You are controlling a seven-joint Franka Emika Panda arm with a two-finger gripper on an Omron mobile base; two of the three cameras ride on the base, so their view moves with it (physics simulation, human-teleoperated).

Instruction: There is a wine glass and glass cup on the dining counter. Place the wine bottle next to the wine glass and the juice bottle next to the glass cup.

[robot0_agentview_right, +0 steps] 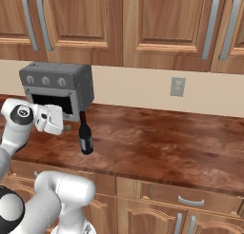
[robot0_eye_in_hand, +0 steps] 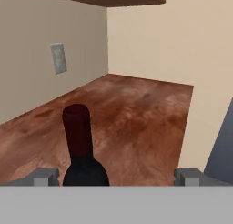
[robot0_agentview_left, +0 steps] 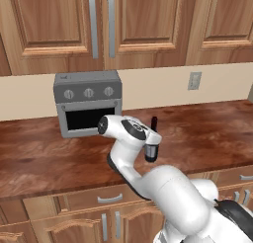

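Observation:
The wine bottle (robot0_agentview_right: 85,135), slim and dark with a red top, stands upright on the narrow wood counter (robot0_agentview_right: 157,142), just right of the toaster oven. In the left base view my arm covers part of the wine bottle (robot0_agentview_left: 153,123). My gripper (robot0_agentview_right: 66,126) hovers at neck height just left of it, open and holding nothing. Seen from the hand, the wine bottle (robot0_eye_in_hand: 82,150) rises close ahead inside the gripper (robot0_eye_in_hand: 116,176) span, nearer the left fingertip (robot0_eye_in_hand: 45,176) and not touching either. The juice bottle, wine glass, glass cup and dining counter are out of view.
A grey toaster oven (robot0_agentview_left: 88,103) sits against the back wall, close beside the hand. Wood cabinets (robot0_agentview_right: 162,24) hang above the counter. A wall outlet (robot0_agentview_right: 177,86) is to the right, with bare counter (robot0_agentview_left: 207,133) below it.

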